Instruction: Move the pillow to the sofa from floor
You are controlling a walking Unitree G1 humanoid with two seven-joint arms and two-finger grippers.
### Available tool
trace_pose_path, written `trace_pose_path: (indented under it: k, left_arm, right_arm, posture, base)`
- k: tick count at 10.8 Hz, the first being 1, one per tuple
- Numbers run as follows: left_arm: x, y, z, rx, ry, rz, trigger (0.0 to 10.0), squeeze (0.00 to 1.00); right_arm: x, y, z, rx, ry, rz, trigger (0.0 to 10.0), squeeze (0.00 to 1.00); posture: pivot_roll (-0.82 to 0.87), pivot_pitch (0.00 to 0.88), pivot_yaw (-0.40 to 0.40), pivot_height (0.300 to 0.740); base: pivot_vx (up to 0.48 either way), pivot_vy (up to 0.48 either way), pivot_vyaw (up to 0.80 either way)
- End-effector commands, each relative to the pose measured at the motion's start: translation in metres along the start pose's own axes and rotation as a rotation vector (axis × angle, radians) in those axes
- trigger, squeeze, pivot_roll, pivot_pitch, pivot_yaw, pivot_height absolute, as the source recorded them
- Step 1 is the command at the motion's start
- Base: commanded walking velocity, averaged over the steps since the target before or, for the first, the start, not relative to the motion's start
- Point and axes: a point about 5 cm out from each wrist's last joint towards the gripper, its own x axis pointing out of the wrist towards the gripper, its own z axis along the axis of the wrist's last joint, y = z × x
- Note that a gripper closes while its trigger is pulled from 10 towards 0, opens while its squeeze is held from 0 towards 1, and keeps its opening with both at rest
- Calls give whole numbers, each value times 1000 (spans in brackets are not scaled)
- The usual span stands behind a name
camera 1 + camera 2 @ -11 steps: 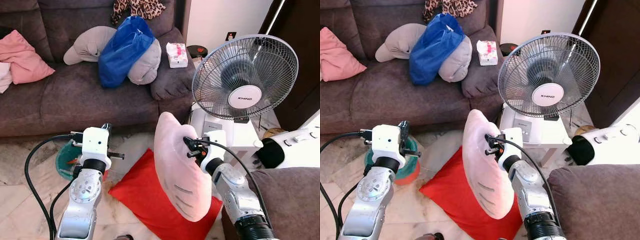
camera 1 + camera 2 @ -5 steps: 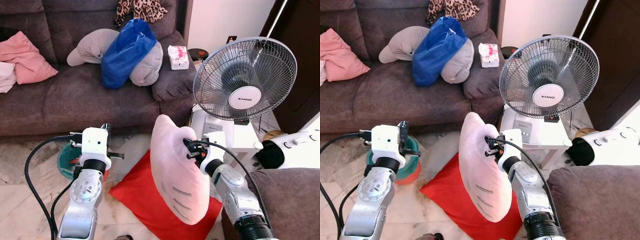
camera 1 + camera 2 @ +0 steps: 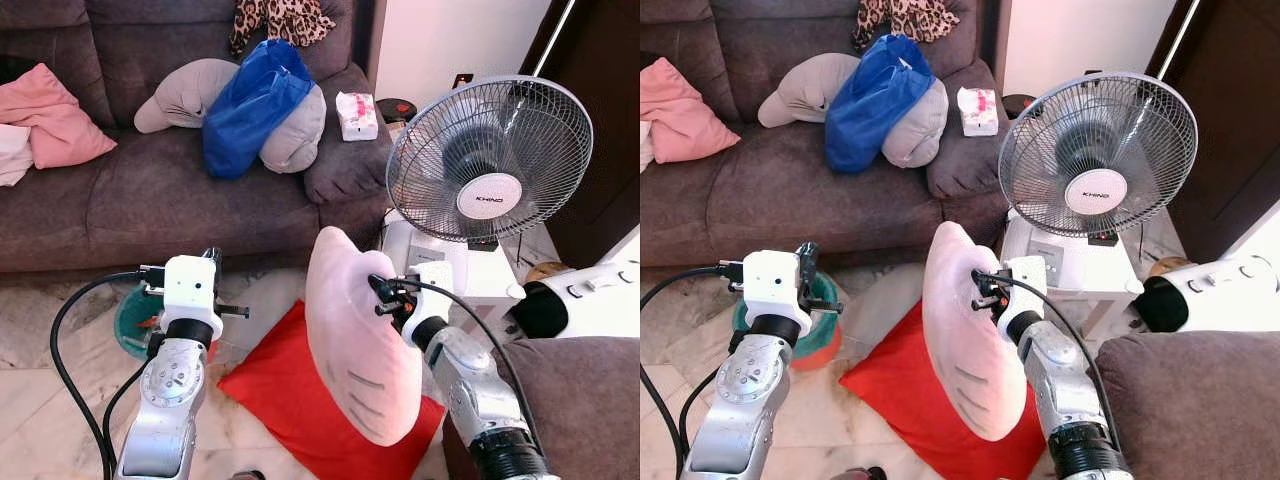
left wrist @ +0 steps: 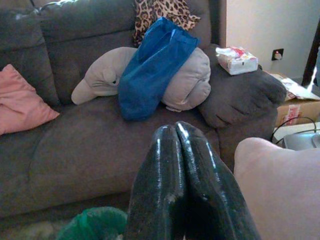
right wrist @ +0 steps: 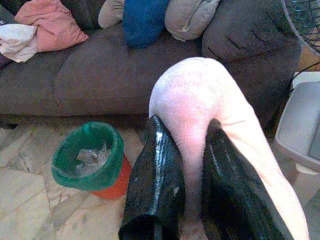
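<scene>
A pale pink pillow [image 3: 352, 340] hangs upright above the floor, pinched near its top by my right gripper [image 3: 372, 287], which is shut on it; its fingers [image 5: 155, 185] straddle the pillow's edge [image 5: 195, 105]. Under it a red pillow [image 3: 290, 400] lies flat on the floor. The dark grey sofa [image 3: 170, 200] stands ahead, past both arms. My left gripper [image 4: 176, 132] is raised at the left, shut with nothing in it, pointing at the sofa seat [image 4: 90, 145].
On the sofa lie a blue bag [image 3: 250, 105] over grey cushions, a pink cushion [image 3: 55, 115] and a tissue box [image 3: 357, 113]. A green-lined bin [image 3: 135, 320] stands by the left arm. A standing fan [image 3: 490, 160] and white table are at the right.
The pale pink pillow has swung slightly in my right gripper; the camera shifted a little. The left arm has stayed still.
</scene>
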Motion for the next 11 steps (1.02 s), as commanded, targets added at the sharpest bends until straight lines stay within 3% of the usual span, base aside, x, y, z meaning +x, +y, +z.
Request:
trace_pose_path:
  k: [1,7,11]
  left_arm:
    - [-1,2,-3,-13,7,14,10000,0]
    - [-2,2,-3,-18,7,23,10000,0]
    - [-2,2,-2,-21,5,27,10000,0]
  right_arm:
    - [3,1,22,-20,-97,14,10000,0]
    - [3,0,22,-22,-93,11,10000,0]
    - [3,-1,22,-24,-92,11,10000,0]
  posture:
    - [83,99,-46,740]
    - [81,112,-51,740]
    - [78,113,-52,740]
  base:
    - [0,0,0]
    - [-40,0,0]
    - [-243,0,0]
